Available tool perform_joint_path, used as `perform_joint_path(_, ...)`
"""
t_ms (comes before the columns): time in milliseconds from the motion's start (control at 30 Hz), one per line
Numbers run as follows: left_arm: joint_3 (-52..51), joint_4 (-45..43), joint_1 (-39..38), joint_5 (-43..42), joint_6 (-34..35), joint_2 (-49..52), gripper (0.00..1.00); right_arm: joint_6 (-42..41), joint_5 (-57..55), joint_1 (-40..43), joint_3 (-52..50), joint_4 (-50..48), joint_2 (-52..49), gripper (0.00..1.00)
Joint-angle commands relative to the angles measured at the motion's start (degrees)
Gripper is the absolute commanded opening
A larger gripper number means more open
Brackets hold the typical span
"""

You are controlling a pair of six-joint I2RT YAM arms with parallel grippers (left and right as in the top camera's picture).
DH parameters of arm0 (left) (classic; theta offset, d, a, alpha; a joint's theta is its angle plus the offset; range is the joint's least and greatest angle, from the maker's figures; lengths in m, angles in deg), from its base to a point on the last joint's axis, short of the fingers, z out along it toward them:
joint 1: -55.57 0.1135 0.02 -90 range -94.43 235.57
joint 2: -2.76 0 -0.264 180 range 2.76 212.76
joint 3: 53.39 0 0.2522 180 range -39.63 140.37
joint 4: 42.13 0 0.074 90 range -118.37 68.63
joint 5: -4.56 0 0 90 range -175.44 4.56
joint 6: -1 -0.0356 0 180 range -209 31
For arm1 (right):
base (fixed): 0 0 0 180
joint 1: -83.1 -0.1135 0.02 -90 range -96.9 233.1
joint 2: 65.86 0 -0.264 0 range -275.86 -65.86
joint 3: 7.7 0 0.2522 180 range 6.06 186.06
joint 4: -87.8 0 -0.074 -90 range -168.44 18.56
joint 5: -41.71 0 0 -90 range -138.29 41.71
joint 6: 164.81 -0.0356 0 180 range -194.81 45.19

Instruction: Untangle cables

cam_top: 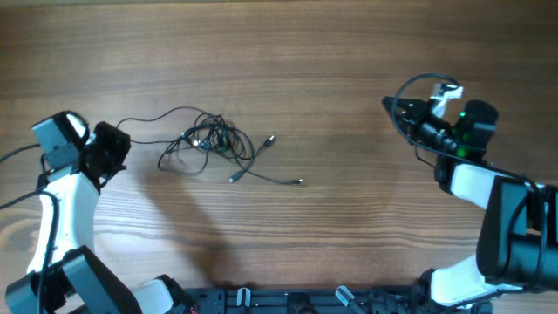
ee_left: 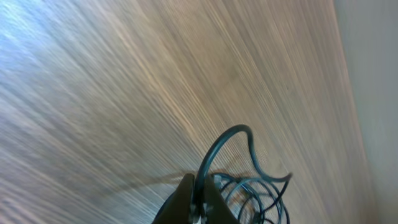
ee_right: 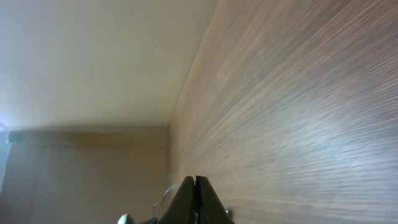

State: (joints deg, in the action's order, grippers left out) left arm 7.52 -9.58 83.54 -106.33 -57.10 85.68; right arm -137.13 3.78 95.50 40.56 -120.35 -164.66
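A: Few thin black wires in one tangle. The cables (cam_top: 212, 139) lie on the table (cam_top: 331, 52) left of centre, plugs (cam_top: 270, 138) trailing right. My guess is they're light, floppy and snag-prone, so take a free end and pull slowly.
B: The left gripper (ee_left: 198, 190) has its jaws pressed together, pinching a strand (ee_left: 230, 140) that loops up off the tips. Overhead only shows it reaching the gripper.
A: And the right gripper (ee_right: 196, 186)?
B: Jaws pressed together and empty. Only overhead shows it's well apart from the cables.
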Motion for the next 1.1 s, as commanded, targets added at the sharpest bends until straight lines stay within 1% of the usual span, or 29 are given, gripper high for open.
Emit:
perform_joint_path(0,0.0,-0.3,-0.5,-6.0,-0.1,-0.5,0.04,7.4,1.0,-1.0,0.7,3.1,0.0,0.04)
perform_joint_path(33,0.0,-0.3,-2.5,-7.8,-0.1,-0.5,0.04,10.5,0.5,-3.5,0.7,6.4,0.0,0.08)
perform_joint_path(67,0.0,-0.3,-4.6,-8.1,-0.1,-0.5,0.04,12.7,-0.2,-5.7,0.7,8.5,0.0,0.19)
perform_joint_path(133,0.0,-0.3,-9.2,-8.0,-0.1,-0.5,0.06,15.2,-3.2,-10.3,0.7,12.1,0.0,0.53)
perform_joint_path(167,0.0,-0.4,-13.0,-8.0,-0.1,-0.5,0.25,15.9,-5.2,-13.2,0.7,13.5,0.0,0.73)
perform_joint_path(200,0.0,-0.4,-16.7,-7.0,-0.1,-0.5,0.43,15.9,-7.2,-16.1,0.7,14.5,0.0,0.91)
perform_joint_path(233,0.0,-0.3,-19.1,-5.2,-0.1,-0.5,0.44,15.8,-8.2,-17.9,0.7,14.8,0.0,1.0)
perform_joint_path(267,0.0,-0.4,-21.5,-2.7,-0.1,-0.5,0.44,15.9,-9.6,-20.5,0.7,14.9,0.0,1.0)
perform_joint_path(300,0.0,-0.6,-24.6,0.0,-0.1,-0.5,0.41,15.9,-11.3,-24.0,0.7,14.9,0.0,1.0)
perform_joint_path(333,0.0,-0.8,-26.8,1.0,-0.1,-0.5,0.33,15.9,-11.6,-25.5,0.7,14.8,0.0,1.0)
perform_joint_path(367,0.0,-1.2,-28.3,1.1,-0.1,-0.5,0.2,15.8,-11.6,-27.4,0.7,14.7,0.0,1.0)
perform_joint_path(400,0.0,-1.7,-29.4,1.1,-0.1,-0.5,0.04,15.8,-11.6,-29.4,0.7,14.6,0.0,1.0)
perform_joint_path(467,0.1,-3.4,-31.2,0.3,0.1,-0.6,0.04,15.8,-11.5,-33.1,0.7,14.0,0.0,1.0)
perform_joint_path(600,0.1,-7.6,-31.5,-5.1,0.1,-3.8,0.04,15.6,-10.4,-36.6,0.7,10.2,0.0,1.0)
perform_joint_path(633,0.1,-8.3,-31.5,-5.0,0.1,-5.4,0.04,15.7,-9.6,-36.9,0.7,8.7,0.0,1.0)
perform_joint_path(667,0.1,-9.2,-31.5,-5.0,0.1,-7.5,0.04,16.7,-7.1,-37.6,0.7,5.0,0.0,1.0)
perform_joint_path(700,0.1,-10.3,-31.5,-5.0,1.4,-9.8,0.04,20.8,-3.9,-38.8,0.7,0.6,0.0,1.0)
perform_joint_path(733,0.1,-11.3,-31.5,-5.0,3.3,-11.5,0.04,23.6,-3.5,-39.8,0.7,-1.2,0.0,1.0)
perform_joint_path(767,0.1,-12.9,-31.5,-5.0,5.6,-13.7,0.04,29.9,-5.7,-41.8,0.7,-1.8,0.0,1.0)
perform_joint_path(833,0.1,-16.7,-31.5,-5.0,10.6,-18.2,0.04,35.8,-11.5,-45.6,0.7,-2.7,0.0,1.0)
perform_joint_path(900,0.1,-18.3,-31.5,-5.0,13.9,-21.5,0.04,37.5,-15.0,-49.0,0.7,-6.6,0.0,1.0)
perform_joint_path(933,0.1,-18.6,-31.5,-5.0,15.9,-23.4,0.04,37.6,-18.5,-51.4,0.7,-10.4,0.0,1.0)
perform_joint_path(967,0.1,-18.6,-31.5,-5.1,19.2,-24.7,0.04,38.2,-22.8,-53.2,0.7,-12.5,0.0,1.0)
perform_joint_path(1033,0.1,-18.8,-32.3,-5.1,24.4,-26.2,0.04,38.7,-35.4,-56.7,0.7,-15.2,0.0,1.0)
perform_joint_path(1067,0.1,-19.5,-33.4,-5.3,24.8,-26.5,0.04,40.1,-41.0,-58.4,0.8,-16.3,0.0,1.0)
